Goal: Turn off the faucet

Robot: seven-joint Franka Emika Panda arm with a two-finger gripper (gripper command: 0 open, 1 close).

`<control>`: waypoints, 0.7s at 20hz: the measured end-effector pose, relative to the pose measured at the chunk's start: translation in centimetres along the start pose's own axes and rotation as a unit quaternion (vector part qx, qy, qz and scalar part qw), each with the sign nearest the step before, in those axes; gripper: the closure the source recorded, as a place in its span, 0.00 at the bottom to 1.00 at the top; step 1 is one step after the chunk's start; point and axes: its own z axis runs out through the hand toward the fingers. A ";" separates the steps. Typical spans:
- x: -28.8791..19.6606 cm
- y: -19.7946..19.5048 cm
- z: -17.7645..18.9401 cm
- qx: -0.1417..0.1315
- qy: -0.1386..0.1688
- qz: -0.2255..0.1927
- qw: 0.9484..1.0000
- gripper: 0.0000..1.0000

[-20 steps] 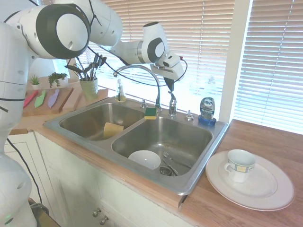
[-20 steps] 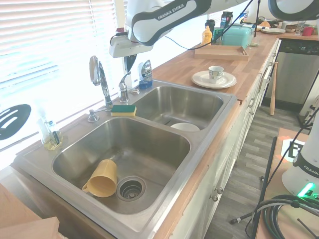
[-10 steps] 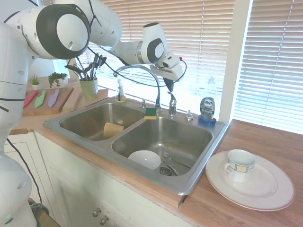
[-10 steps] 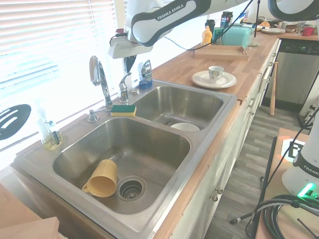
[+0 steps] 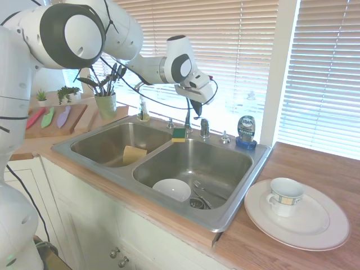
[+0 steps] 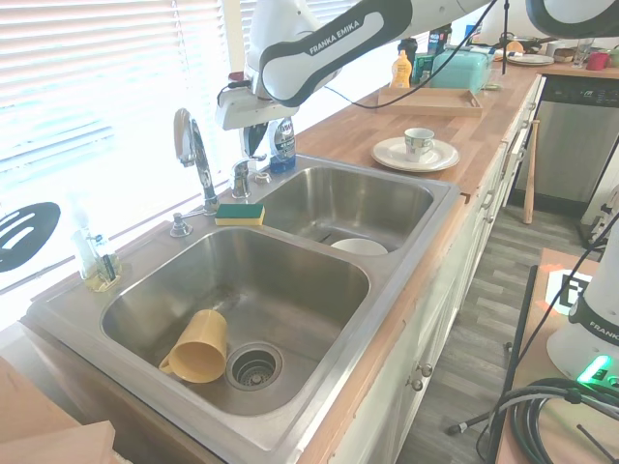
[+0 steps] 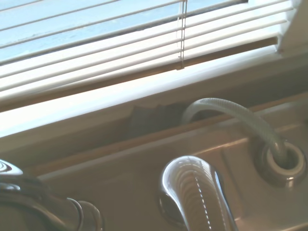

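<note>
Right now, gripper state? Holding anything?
Gripper: just above the faucet lever; shut, and no grasp is visible.

White capitals reading "FRANKA EMIKA" run along the white robot arm's curved link point(image 6: 334, 39) above the stainless steel double sink point(image 6: 406, 246) in the second exterior view. The blue dish soap bottle point(image 5: 246, 131) on the sink's back rim carries a dark label whose lettering reads "DAWN".
</note>
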 end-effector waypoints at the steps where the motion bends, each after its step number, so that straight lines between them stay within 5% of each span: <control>1: 0.0 0.3 -0.1 0.003 0.000 0.001 1.000 1.00; 9: 0.1 1.7 -1.4 -0.004 -0.005 0.005 1.000 1.00; 14: -2.2 4.7 -4.5 -0.097 -0.063 -0.008 0.993 1.00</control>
